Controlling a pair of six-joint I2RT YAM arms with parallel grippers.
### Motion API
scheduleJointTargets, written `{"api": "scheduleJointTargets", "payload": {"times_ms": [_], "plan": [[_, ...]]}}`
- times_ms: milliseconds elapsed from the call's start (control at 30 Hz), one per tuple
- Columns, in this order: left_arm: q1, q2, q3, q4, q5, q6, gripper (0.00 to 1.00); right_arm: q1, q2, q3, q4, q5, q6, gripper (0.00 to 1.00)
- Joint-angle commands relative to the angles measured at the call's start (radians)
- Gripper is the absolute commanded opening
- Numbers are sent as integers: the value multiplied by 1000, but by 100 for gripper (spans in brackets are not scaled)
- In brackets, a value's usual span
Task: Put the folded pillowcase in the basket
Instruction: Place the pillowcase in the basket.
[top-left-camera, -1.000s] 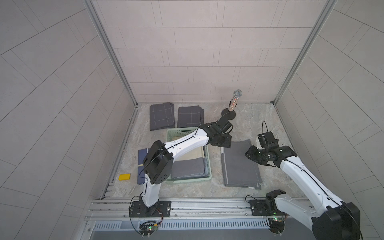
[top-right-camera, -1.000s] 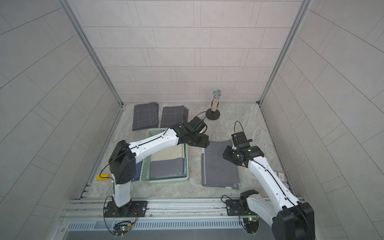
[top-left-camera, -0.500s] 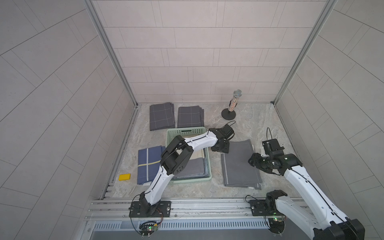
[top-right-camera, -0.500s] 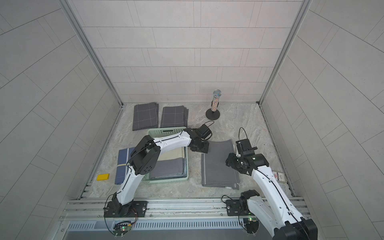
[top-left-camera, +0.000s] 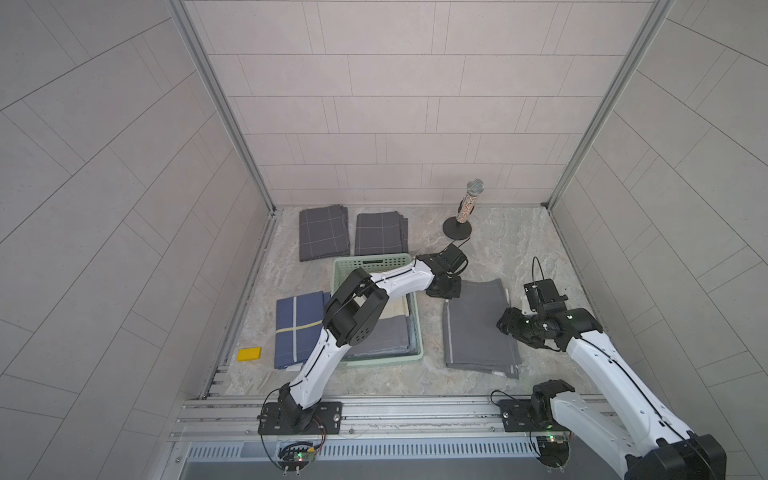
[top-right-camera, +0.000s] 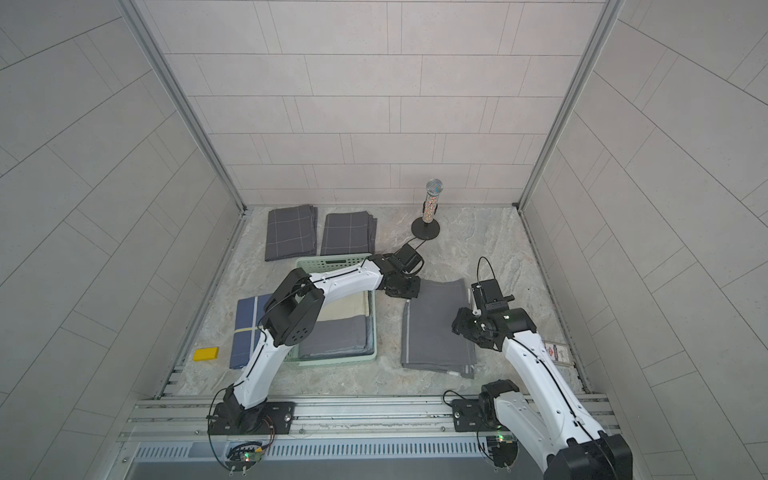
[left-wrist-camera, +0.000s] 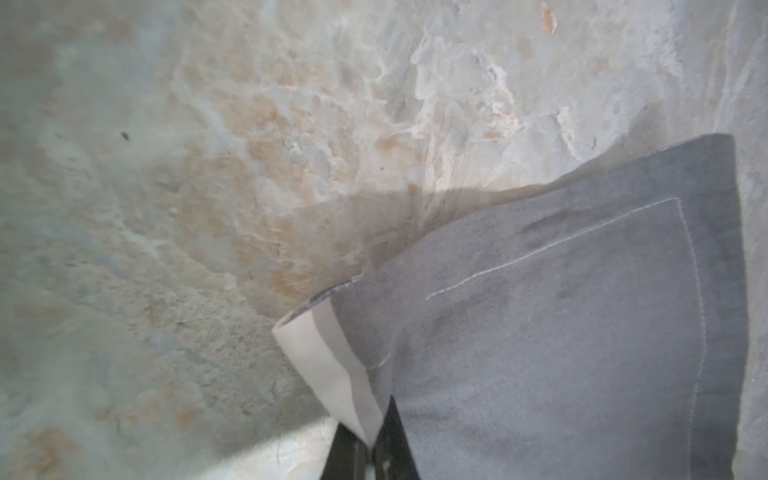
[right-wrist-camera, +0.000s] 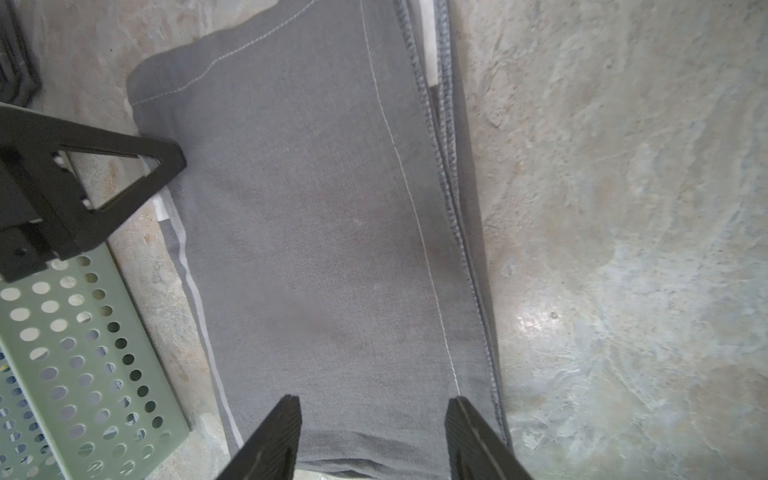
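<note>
The left fingers (left-wrist-camera: 347, 455) are closed on one corner of the pillowcase (left-wrist-camera: 561, 332), pinching its pale hem, which curls up off the table (left-wrist-camera: 208, 166). How many layers are in that pinch cannot be told. If it is only the top ones, a lift would likely peel them away and open the fold.

The right fingers (right-wrist-camera: 272, 444) stand apart with grey cloth between them, near the long edge where the stacked layers show. Whether they touch the cloth cannot be told, and they grip nothing. If they close too high they may take the top layer alone. If the left fingers rise before the right ones have a grip, the pillowcase would hang from one corner and sag out of shape.

In both top views the pillowcase (top-left-camera: 478, 328) lies flat on the table, just beside the basket (top-left-camera: 370, 262) and wholly outside it. The move across is short, but the cloth has to clear the perforated wall (right-wrist-camera: 83, 374). Dragged low, a trailing edge could catch the rim, shove the basket, or drape over the side.

The basket already holds folded cloths (top-right-camera: 332, 332), and the left arm (top-right-camera: 345, 280) reaches across it, so a careless swing might disturb them or leave the pillowcase crooked on top.
</note>
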Motion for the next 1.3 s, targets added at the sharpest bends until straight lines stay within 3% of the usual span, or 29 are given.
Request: {"api": "scheduleJointTargets", "payload": {"times_ms": [0,167,467,667,800,933,1000,1267], "plan": [[25,5,87,-85,-76,73,0,-4,-2,-16,-6,28,7,62],[45,20,162,-157,-99,102,0,-3,6,-64,18,-4,32,64],[48,11,98,-130,-90,85,0,14,17,-183,126,-88,102,66],[48,-5,68,-114,-92,81,0,14,142,-217,215,-74,110,64],[49,-17,52,-108,-89,80,0,42,211,-195,205,-79,105,47],[48,-36,34,-99,-68,77,0,51,194,-183,205,-64,110,11],[48,-51,32,-97,-53,77,0,52,174,-174,194,-65,110,0],[2,-198,65,-157,20,107,0,162,-40,44,-42,67,107,0]]}}
